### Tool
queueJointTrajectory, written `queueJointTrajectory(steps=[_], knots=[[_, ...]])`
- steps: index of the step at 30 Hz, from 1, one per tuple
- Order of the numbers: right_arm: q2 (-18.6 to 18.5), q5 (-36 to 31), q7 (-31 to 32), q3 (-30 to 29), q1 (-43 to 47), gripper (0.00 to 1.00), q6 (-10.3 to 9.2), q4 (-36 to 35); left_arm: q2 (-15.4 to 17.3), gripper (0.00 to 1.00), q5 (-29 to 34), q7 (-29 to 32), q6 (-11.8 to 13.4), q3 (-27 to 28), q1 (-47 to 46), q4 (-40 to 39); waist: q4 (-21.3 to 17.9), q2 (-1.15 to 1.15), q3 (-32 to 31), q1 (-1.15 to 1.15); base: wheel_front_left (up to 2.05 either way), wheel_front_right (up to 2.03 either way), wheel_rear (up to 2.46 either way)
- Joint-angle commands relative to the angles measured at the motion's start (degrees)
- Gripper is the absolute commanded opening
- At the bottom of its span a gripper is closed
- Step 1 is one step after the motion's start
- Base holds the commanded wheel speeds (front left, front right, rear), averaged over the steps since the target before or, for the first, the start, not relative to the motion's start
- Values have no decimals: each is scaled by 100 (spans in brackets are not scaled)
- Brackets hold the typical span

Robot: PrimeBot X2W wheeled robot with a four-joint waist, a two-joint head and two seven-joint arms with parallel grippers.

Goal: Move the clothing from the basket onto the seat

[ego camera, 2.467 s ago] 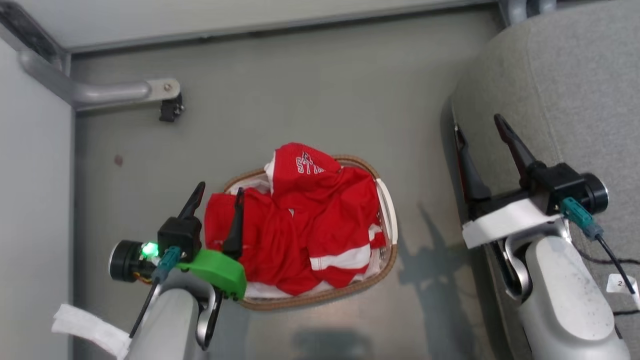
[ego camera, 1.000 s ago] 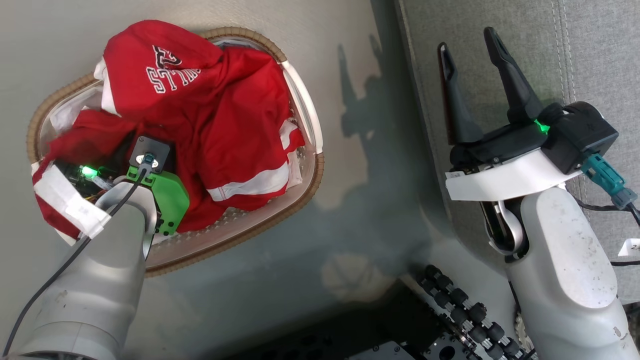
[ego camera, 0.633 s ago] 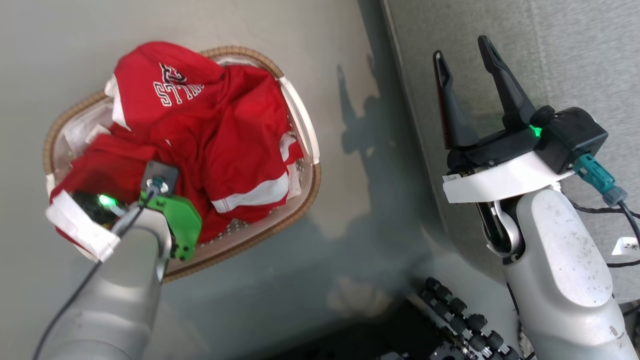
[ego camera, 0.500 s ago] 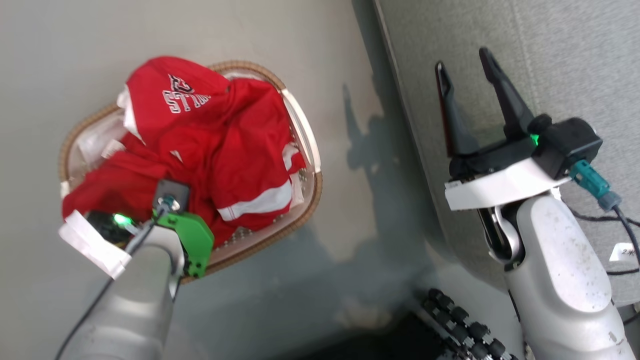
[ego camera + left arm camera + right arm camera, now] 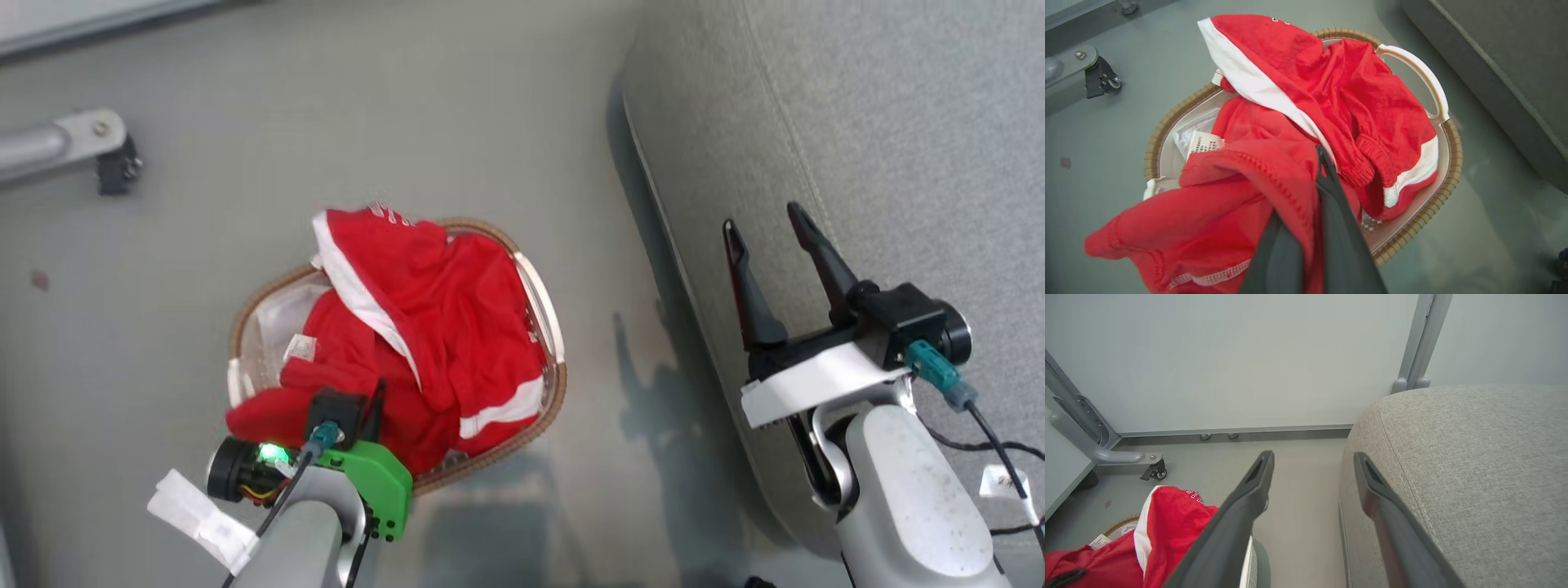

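The clothing (image 5: pixel 441 327) is a heap of red garments with white stripes lying in the oval basket (image 5: pixel 549 327) on the floor. My left gripper (image 5: pixel 374 394) stands at the heap's near edge. In the left wrist view this gripper (image 5: pixel 1321 154) is shut on a raised fold of red clothing (image 5: pixel 1257 192), above the basket's brown rim (image 5: pixel 1453 155). My right gripper (image 5: pixel 761 219) is open and holds nothing, over the left edge of the grey seat (image 5: pixel 898 147). Between its spread fingers (image 5: pixel 1313 457) lies bare floor, with the seat (image 5: pixel 1474 457) on the right and clothing (image 5: pixel 1175 514) at the lower left.
A grey metal frame leg with a black caster (image 5: pixel 114 167) stands on the floor at the far left, also visible as the caster (image 5: pixel 1153 471) below a pale wall panel (image 5: pixel 1249 355). A black cable with a white tag (image 5: pixel 1008 482) lies on the seat beside my right forearm.
The head camera has swung, so the whole picture shifted. My left gripper, open above the basket 2.5 s ago, went down into the clothing and now holds a fold lifted up. The right gripper stays open.
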Motion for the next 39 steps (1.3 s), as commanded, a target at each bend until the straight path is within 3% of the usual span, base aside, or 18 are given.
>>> queueJointTrajectory(steps=[1,13,27,32,39], knots=[[-26,-18,-29,-20,163,100,-4,38,-4,0,-72,-4,29,6,170,-177,448,0,-874,0,0,0,0],[-26,-63,-29,-84,769,100,-4,213,-10,0,-355,-5,-35,-323,667,-1822,747,0,-1743,0,0,0,0],[-25,-3,-30,132,1323,100,-4,422,-9,0,-872,-5,187,-747,575,-3392,776,0,-2402,0,0,0,0],[-23,-87,-29,373,1455,100,-4,524,-9,0,-968,-5,233,-850,511,-3682,803,0,-2585,0,0,0,0],[-28,-158,-29,1227,1239,100,-5,574,-8,0,-1214,-5,285,-1052,441,-3889,901,0,-2608,0,0,0,0]])
